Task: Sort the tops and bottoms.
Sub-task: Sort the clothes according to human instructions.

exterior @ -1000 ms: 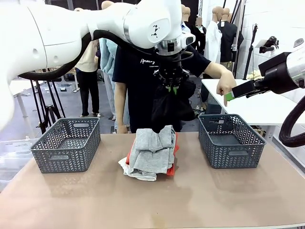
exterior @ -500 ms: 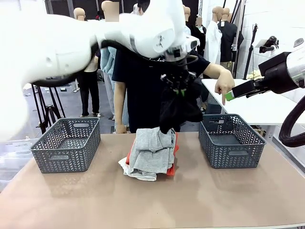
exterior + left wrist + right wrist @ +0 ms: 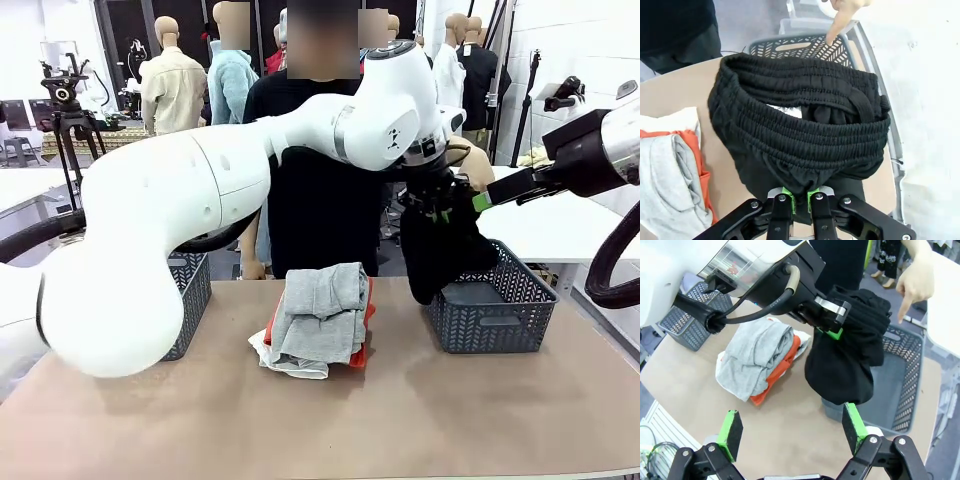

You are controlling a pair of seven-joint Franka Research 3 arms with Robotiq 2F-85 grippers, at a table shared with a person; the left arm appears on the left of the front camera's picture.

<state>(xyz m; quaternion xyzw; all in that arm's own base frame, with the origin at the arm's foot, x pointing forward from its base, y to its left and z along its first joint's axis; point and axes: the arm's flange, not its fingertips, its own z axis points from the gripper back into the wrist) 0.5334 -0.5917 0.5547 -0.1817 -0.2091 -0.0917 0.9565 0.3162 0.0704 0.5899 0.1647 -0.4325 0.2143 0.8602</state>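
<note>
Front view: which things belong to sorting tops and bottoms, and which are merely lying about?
Belonging to the job:
black elastic-waisted soft garment, pinched by the fingers of the left gripper; light grey garment, orange garment and white garment, piled; right dark grey plastic basket; left dark grey plastic basket; person's pointing hand.

Lying about:
white side table; black camera tripod.

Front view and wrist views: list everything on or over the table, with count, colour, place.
baskets: two, dark grey, table's left end and right end
black garment: one, elastic waistband, hanging over the right basket
grey top: one, top of middle pile
orange top: one, under the grey
white top: one, bottom of pile
table: one, tan
person: one, black T-shirt, far side; hand points down at right basket
left claw: shut on black garment
right claw: open, hovering at right
</note>
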